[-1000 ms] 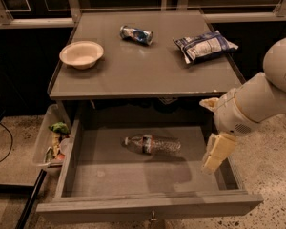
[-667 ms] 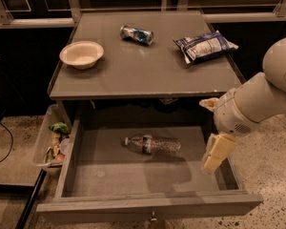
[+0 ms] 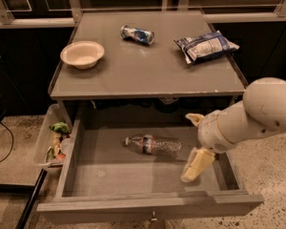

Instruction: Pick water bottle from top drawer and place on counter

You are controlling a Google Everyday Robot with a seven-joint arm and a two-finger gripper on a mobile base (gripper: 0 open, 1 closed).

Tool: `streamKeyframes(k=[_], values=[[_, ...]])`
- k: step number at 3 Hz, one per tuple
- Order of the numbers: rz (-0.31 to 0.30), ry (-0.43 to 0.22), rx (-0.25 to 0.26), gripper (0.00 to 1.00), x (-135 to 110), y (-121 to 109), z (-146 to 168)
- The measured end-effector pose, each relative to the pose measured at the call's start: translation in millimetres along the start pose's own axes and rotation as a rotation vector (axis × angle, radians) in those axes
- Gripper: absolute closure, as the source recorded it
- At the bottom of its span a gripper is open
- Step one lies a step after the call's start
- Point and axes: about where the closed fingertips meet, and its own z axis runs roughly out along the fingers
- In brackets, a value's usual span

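Shows a small clear crinkled plastic water bottle lying on its side in the middle of the wide grey wooden top drawer, pulled open. Shows the cream two-finger gripper over the drawer's right part, just beside the bottle, not touching, spread open, holding nothing. Shows on the flat grey counter a white bowl, a crushed blue-silver can and a blue-white snack bag.
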Motion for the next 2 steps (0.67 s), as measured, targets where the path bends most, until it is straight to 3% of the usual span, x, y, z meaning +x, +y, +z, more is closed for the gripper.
streamKeyframes(k=[2], values=[[-0.024,-0.132,0.002,0.00,0,-7,89]])
